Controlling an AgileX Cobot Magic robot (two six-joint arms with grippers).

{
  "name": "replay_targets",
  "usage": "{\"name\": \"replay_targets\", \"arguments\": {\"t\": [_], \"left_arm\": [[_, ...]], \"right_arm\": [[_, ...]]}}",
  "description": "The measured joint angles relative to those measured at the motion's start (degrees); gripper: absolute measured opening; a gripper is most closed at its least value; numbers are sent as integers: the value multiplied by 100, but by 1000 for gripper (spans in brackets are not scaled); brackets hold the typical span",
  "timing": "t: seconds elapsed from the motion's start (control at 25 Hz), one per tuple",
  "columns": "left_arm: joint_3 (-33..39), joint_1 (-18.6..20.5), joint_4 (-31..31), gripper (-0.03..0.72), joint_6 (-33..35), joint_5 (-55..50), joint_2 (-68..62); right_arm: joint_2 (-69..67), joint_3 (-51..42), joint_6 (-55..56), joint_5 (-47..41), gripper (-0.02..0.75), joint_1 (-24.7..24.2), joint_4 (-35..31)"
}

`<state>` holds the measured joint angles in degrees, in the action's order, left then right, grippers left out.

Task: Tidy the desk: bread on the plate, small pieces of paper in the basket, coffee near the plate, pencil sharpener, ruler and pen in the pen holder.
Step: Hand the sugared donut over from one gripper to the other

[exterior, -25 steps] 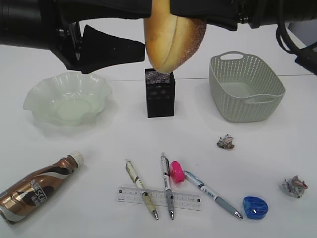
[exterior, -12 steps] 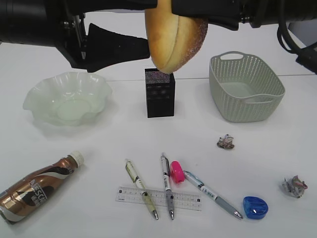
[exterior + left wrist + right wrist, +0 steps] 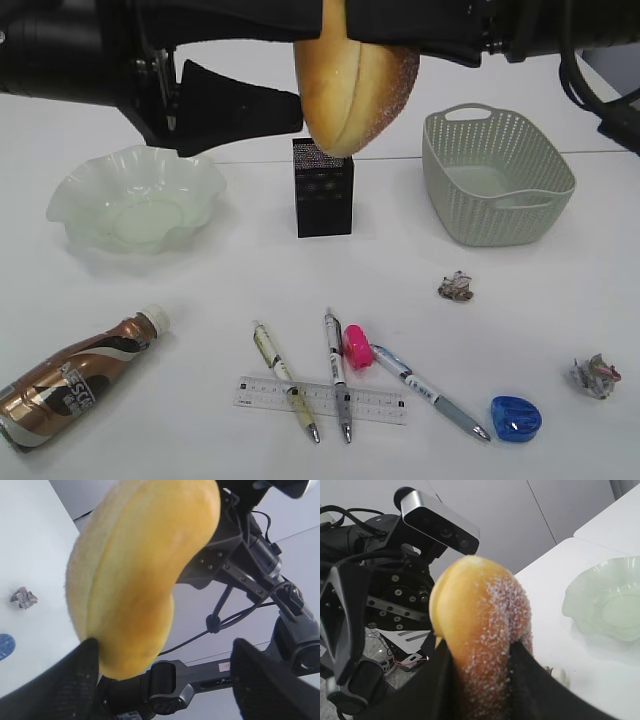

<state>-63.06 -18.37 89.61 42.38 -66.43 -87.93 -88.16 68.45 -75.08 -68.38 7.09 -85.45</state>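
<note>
My right gripper (image 3: 362, 25) is shut on the sugared bread roll (image 3: 355, 85) and holds it high above the black pen holder (image 3: 323, 190); the grip also shows in the right wrist view (image 3: 480, 650). My left gripper (image 3: 270, 70) is open right beside the roll's left side. In the left wrist view the roll (image 3: 145, 570) sits against one jaw, and the jaws (image 3: 165, 642) are wide apart. The green wavy plate (image 3: 137, 200) is empty at the left. The basket (image 3: 500, 180) is empty at the right.
A coffee bottle (image 3: 75, 375) lies at the front left. Three pens (image 3: 337, 375), a ruler (image 3: 320, 400), a pink sharpener (image 3: 357, 345) and a blue sharpener (image 3: 515, 418) lie at the front. Two paper balls (image 3: 456, 287) (image 3: 595, 377) lie at the right.
My left gripper has moved right, closer to the roll. The roll is still in my right gripper. Nothing on the table has moved.
</note>
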Motion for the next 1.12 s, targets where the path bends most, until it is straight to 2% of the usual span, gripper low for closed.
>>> {"name": "replay_targets", "arguments": {"t": [0.32, 1.12], "left_arm": [[0, 62, -183, 598, 2, 70, -22], [0, 68, -175, 598, 2, 128, -159]], "right_arm": [[0, 0, 0, 0, 222, 0, -67], [0, 0, 81, 0, 222, 0, -132]]}}
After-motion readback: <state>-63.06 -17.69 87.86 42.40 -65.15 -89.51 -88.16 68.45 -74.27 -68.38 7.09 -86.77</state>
